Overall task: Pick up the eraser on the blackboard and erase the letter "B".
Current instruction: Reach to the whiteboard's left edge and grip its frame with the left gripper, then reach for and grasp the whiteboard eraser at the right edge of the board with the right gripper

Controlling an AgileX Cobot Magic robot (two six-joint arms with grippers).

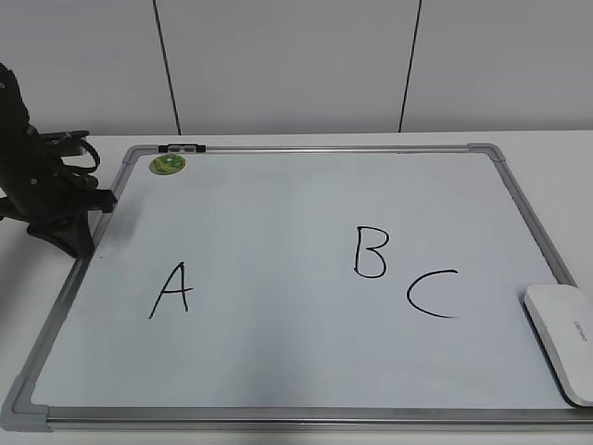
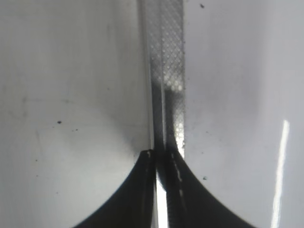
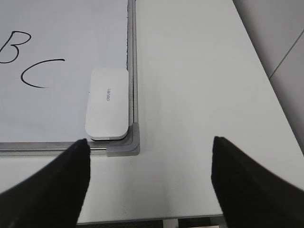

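Note:
The blackboard (image 1: 306,222) is a white dry-erase board with a grey frame, lying flat on the table. The black letter "B" (image 1: 370,252) is right of centre, between "A" (image 1: 172,290) and "C" (image 1: 432,294). The white eraser (image 1: 565,339) lies on the board's near right corner; it also shows in the right wrist view (image 3: 107,103), with "B" (image 3: 10,46) at that view's left edge. My right gripper (image 3: 149,164) is open and empty above the bare table, off that corner. My left gripper (image 2: 162,154) is shut over the board's left frame (image 2: 166,71).
A round green sticker (image 1: 168,164) and a black clip (image 1: 182,148) sit at the board's far left corner. The white table (image 3: 199,95) extends right of the board to its edge. A white panelled wall (image 1: 296,65) stands behind.

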